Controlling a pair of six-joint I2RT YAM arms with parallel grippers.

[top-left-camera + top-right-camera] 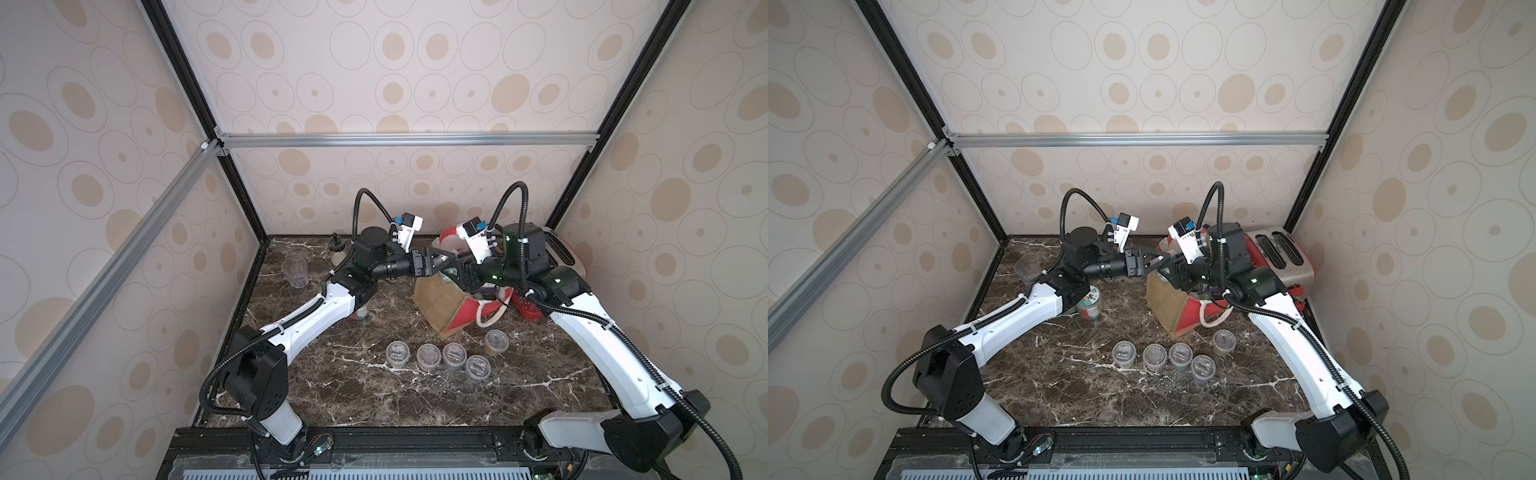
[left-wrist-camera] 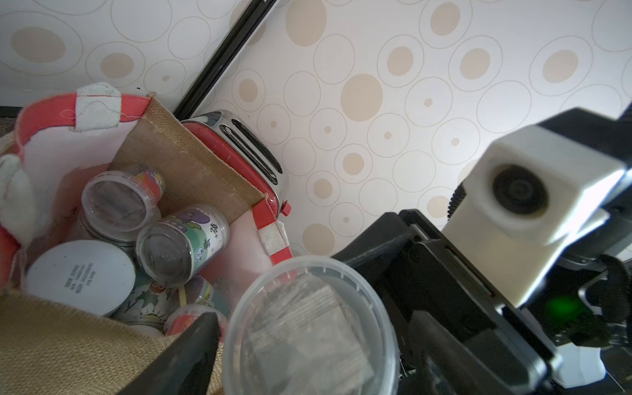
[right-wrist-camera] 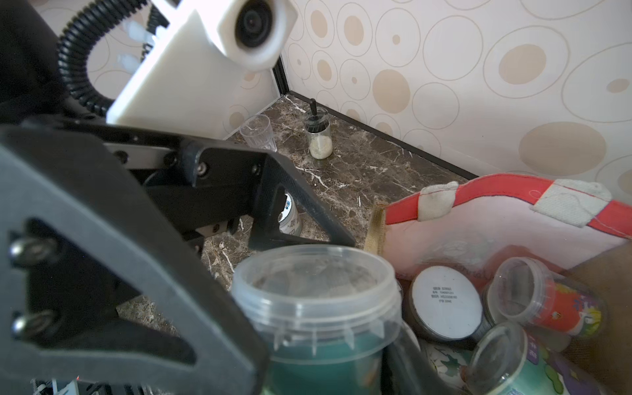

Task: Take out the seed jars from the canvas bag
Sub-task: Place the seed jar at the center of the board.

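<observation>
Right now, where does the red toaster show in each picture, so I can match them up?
Top view: toaster in the far right corner, mostly hidden behind the right arm.
Top view: toaster in the far right corner, both slots clear beside that arm.
Left wrist: toaster just beyond the canvas bag, past its jute wall.
Right wrist: not in it.
Shared landmark: the canvas bag, in all four views.

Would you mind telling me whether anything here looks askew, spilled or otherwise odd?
The canvas bag looks slumped and tilted rather than standing square, and some seed jars inside lie jumbled on their sides. Nothing looks spilled or broken; the five short jars on the table stand upright.
</observation>
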